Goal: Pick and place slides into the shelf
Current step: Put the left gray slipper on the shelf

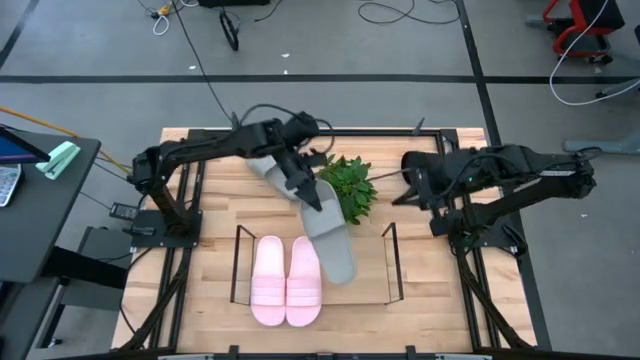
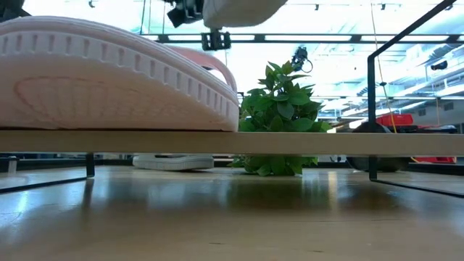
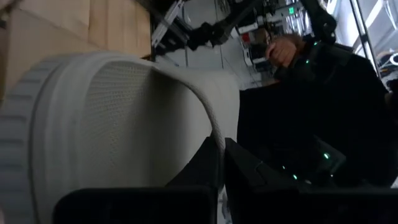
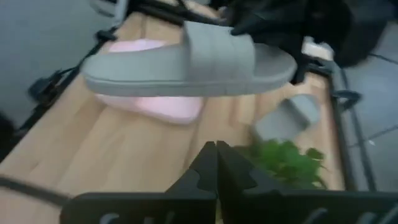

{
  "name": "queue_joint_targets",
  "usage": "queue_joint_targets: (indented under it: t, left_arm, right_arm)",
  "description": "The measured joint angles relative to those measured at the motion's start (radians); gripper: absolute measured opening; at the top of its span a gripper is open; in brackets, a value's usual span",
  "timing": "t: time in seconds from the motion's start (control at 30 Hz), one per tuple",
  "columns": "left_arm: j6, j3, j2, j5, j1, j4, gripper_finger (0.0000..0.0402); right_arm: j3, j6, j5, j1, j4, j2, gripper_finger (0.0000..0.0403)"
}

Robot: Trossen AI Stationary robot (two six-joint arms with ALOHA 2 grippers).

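My left gripper (image 1: pixel 312 198) is shut on a grey slide (image 1: pixel 335 245), which hangs in the air over the shelf (image 1: pixel 239 265), to the right of the pale pink pair (image 1: pixel 285 282). That pair lies side by side on the shelf. The second grey slide (image 1: pixel 263 166) lies flat on the table at the far side, under my left arm. My right gripper (image 4: pixel 216 158) is shut and holds nothing. It hangs in the air at the table's right, near the plant. My left gripper pinches a thin grey edge (image 3: pixel 213 138) at the slide's far end between its two fingers; it looks like the strap's edge. The fingers come from the far left, slanting slightly down, roughly along the slide. The slide (image 4: pixel 186 62) hangs about level, clear of shelf and table.
A green leafy plant (image 1: pixel 348 185) stands just beyond the shelf, between the two grippers. The shelf's right side frame (image 1: pixel 391 258) stands upright, with bare shelf room between it and the hanging slide. A black frame (image 1: pixel 480 250) edges the table.
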State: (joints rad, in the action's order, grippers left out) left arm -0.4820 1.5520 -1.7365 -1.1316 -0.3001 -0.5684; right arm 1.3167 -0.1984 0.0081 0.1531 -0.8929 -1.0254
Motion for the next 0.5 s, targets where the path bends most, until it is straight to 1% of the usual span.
queue_joint_targets:
  t: [0.07,0.13,0.33,0.37,0.5]
  left_arm:
    - [0.000,0.000,-0.031,-0.015,0.019,-0.001,0.0011]
    - [0.000,0.000,-0.058,-0.033,0.034,0.020,0.0011]
    - [-0.004,-0.002,-0.130,-0.099,0.073,0.114,0.0011]
    - [-0.004,-0.001,-0.141,-0.104,0.079,0.142,0.0011]
    - [0.006,-0.002,-0.171,-0.105,0.096,0.169,0.0011]
  right_arm:
    - [0.000,0.036,0.005,0.039,-0.008,-0.002,0.0000]
    - [0.000,0.087,0.035,0.076,-0.028,-0.006,0.0000]
    - [0.000,0.242,0.173,0.173,-0.054,-0.029,0.0000]
    - [0.000,0.265,0.194,0.187,-0.055,-0.037,0.0000]
    - [0.000,0.356,0.271,0.241,-0.053,-0.083,0.0000]
